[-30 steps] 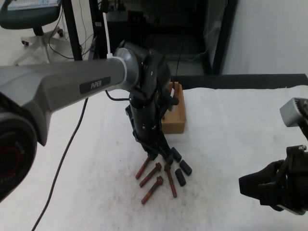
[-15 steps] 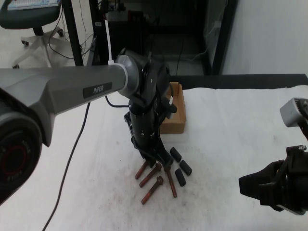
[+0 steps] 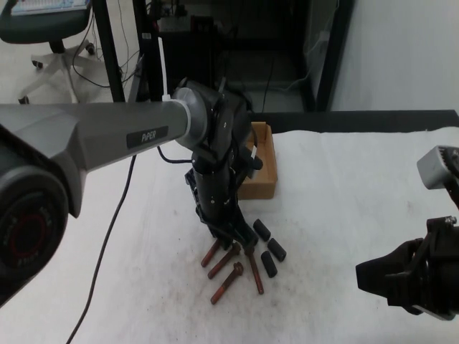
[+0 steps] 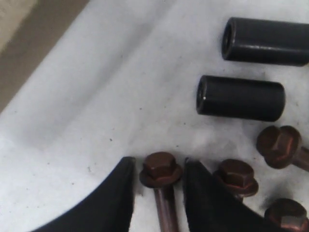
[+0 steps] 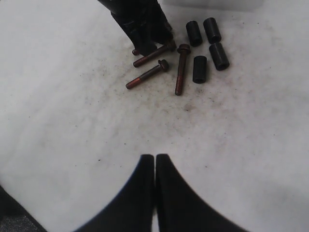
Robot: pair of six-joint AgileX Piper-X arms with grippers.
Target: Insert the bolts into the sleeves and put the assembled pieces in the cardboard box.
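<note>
White cloth covers the bench [image 3: 358,186]. In the high view, the left gripper [image 3: 228,240] is lowered among rusty brown hex-head bolts [image 3: 228,281]. Short black cylindrical sleeves [image 3: 270,264] lie just beside them, and the brown cardboard box [image 3: 258,188] stands behind. In the left wrist view, its fingers [image 4: 116,203] are spread on either side of one bolt [image 4: 161,170]. In the right wrist view, the right gripper [image 5: 154,159] is held over the cloth, well apart from the parts, with its fingers pressed together.
</note>
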